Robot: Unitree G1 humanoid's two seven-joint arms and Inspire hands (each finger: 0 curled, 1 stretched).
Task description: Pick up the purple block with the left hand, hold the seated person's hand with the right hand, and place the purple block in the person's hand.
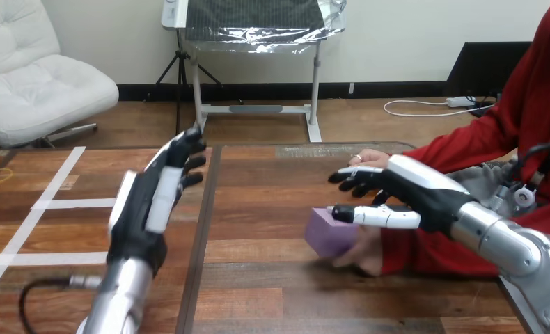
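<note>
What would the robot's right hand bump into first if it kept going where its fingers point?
Likely the left hand. The right hand points across bare table, above the purple block; depth is unclear, so it might pass.

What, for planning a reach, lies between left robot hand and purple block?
Head view: bare wooden table, one dark seam, from left robot hand to purple block.

Person's hand (368,257) partly behind right hand (425,196)

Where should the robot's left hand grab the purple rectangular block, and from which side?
Probably by its far and near faces, coming from the view's left: the purple rectangular block has a bare left end, while the person's hand lies against its right and the right hand hovers above.
</note>
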